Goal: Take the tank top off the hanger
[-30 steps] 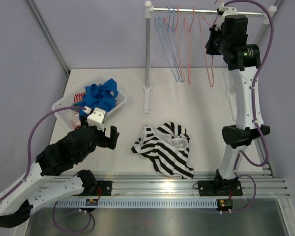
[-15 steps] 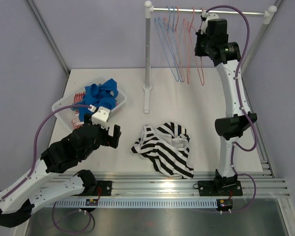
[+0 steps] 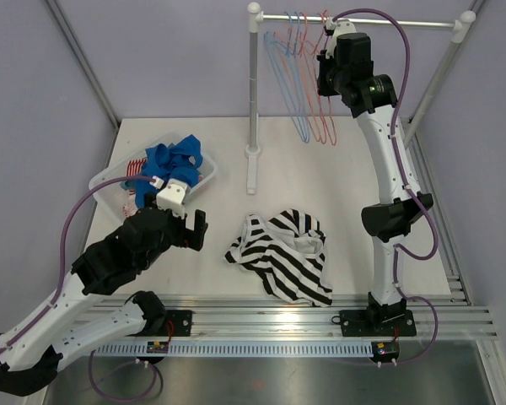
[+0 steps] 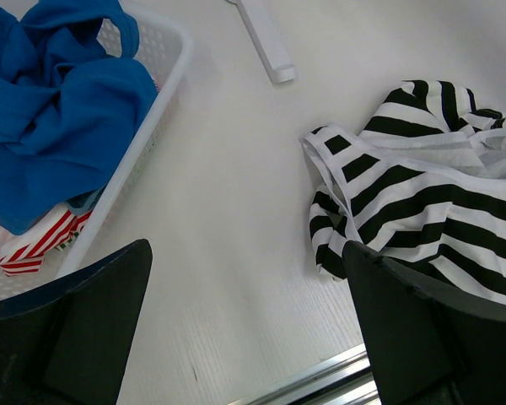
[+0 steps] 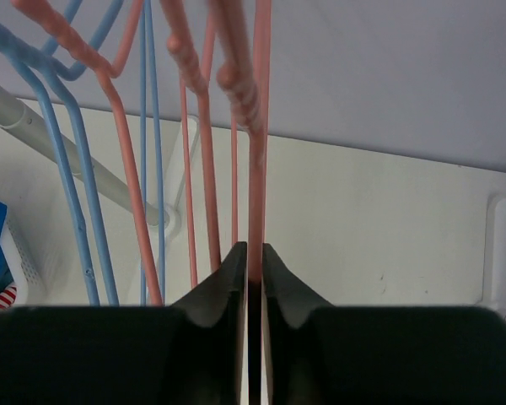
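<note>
Pale lilac walls close in a white table (image 3: pixel 346 186), and at the upper middle of the overhead view a white clothes rack (image 3: pixel 253 84) stands on it, its rail running across the top of the frame. At the lower centre of that view the black-and-white striped tank top (image 3: pixel 282 253) lies crumpled on the table, off any hanger and well apart from the rail; in my left wrist view it fills the right side. At the left of the overhead view a white basket (image 3: pixel 101 179) holds a bundled blue garment (image 3: pixel 173 160) over something red-striped. My left gripper (image 3: pixel 192 229) hangs above the table between basket and tank top, touching neither, its fingers (image 4: pixel 93 321) spread wide with bare table showing between them. Up on the rail, blue hangers (image 3: pixel 278 80) and pink ones hang in a row. My right gripper (image 5: pixel 251 253) is raised among them, its fingers pressed together on the thin wire of one pink hanger (image 5: pixel 259 126), pinching it.
</note>
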You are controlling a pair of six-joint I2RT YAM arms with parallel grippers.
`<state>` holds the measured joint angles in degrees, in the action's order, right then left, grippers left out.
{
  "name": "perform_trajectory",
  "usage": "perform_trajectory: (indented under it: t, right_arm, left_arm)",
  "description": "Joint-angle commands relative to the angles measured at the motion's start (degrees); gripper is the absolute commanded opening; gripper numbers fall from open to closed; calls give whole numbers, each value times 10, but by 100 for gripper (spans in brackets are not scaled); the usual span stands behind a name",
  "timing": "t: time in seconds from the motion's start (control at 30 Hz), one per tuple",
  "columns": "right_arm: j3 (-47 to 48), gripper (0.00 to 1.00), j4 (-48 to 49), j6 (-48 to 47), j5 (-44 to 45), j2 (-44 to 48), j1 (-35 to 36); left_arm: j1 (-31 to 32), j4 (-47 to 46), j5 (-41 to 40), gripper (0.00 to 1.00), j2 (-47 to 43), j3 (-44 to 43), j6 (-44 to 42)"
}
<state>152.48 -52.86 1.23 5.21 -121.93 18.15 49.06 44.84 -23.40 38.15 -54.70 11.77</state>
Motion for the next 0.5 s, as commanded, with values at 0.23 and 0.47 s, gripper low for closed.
perform_trajectory:
  t: [0.23, 0.47]
  right_arm:
    - [-74, 61, 41, -35, 42, 90, 4]
    - [-91, 81, 23, -34, 53, 166, 0]
  left_arm:
    - [-12, -28, 13, 99, 7, -7, 0]
    - [-14, -9, -12, 99, 39, -44, 58]
